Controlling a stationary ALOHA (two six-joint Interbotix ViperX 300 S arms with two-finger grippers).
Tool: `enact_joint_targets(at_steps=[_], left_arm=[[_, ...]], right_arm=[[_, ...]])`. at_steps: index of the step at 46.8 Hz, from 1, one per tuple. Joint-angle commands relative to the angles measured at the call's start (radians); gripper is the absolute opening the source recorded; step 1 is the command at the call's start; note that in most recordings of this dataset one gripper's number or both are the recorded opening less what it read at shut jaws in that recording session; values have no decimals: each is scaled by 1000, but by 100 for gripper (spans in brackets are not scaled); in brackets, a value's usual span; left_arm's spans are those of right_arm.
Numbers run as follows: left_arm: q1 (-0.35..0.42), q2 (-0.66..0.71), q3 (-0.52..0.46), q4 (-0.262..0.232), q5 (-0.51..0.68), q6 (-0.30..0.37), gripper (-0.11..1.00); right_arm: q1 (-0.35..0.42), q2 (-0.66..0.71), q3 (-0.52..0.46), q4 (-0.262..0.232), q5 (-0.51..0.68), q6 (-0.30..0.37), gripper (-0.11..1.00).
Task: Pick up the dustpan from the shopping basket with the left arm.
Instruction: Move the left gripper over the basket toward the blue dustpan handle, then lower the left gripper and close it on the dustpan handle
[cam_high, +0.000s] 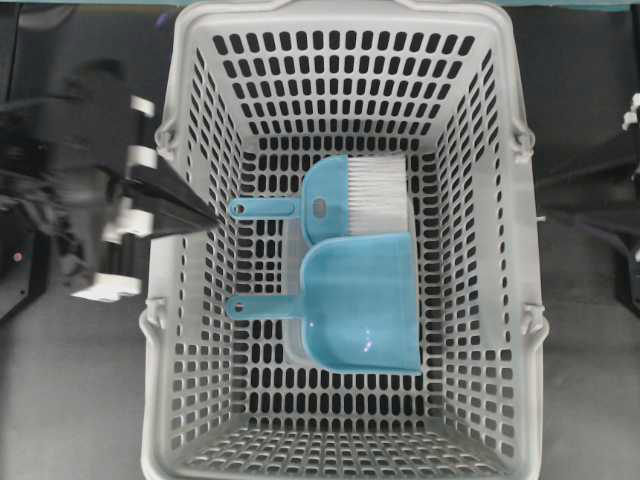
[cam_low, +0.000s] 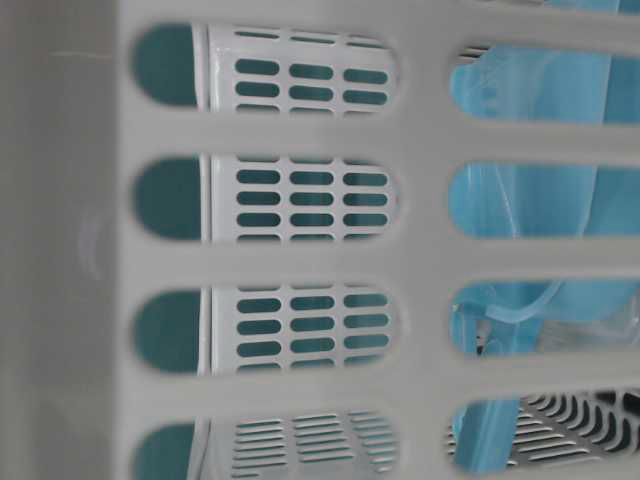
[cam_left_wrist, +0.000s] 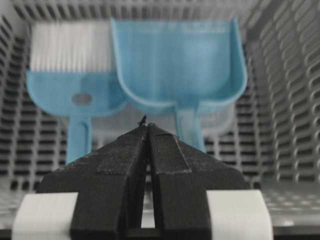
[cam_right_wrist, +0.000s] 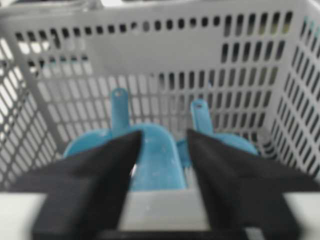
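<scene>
The light blue dustpan (cam_high: 362, 305) lies flat on the floor of the grey shopping basket (cam_high: 190, 300), its thin handle (cam_high: 258, 305) pointing left. It also shows in the left wrist view (cam_left_wrist: 180, 60) and the right wrist view (cam_right_wrist: 155, 160). My left gripper (cam_high: 207, 218) is shut and empty, its tips just inside the basket's left wall, short of the handle ends. In the left wrist view its tips (cam_left_wrist: 146, 125) meet between the dustpan handle (cam_left_wrist: 189, 127) and the brush handle. My right gripper (cam_right_wrist: 162, 137) is open and empty, outside the right wall.
A blue hand brush (cam_high: 345, 195) with white bristles lies beside the dustpan, its handle (cam_high: 262, 208) also pointing left, closest to my left gripper's tips. The basket walls (cam_low: 420, 260) rise high around both. The table-level view shows blue plastic (cam_low: 530, 200) through the slots.
</scene>
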Motion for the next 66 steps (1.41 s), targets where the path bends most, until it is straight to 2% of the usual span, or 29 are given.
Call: enact_joint_targets(at_steps=[1,3,6,9,13,20,23,25,42,52,61,66], left_arm=[[-5,40,-66,3,34,2,0],[-5,57,-78,3,48,3,0],[-5,84,-103,3,75,3,1],[-5,117,-130,3,117,3,5],[-9,158,-160,3,176,3,24],[-28,261,-219,3,290,2,70],[-35,308,-242,3,310,-6,84],[-43,336,-249,2,308,-6,89],[-84,535,-273,3,307,-5,90],[-81,592,-261,3,273,3,90],[-84,611,-259,3,241,-21,89],[-86,607,-262,3,241,-40,83]], right_arm=[[-2,5,-25,-2,2,2,50],[-2,5,-25,0,3,2,64],[-2,3,-23,-2,5,2,77],[-2,3,-25,0,5,3,82],[-2,3,-25,0,-2,5,81],[-2,0,-25,0,-8,8,80],[-2,-2,-23,-2,-8,8,80],[-2,-2,-21,0,-8,9,80],[-2,-5,-14,0,-12,11,79],[11,-6,-5,0,-12,11,79],[12,-6,3,2,-14,14,79],[15,-6,11,5,-21,14,79]])
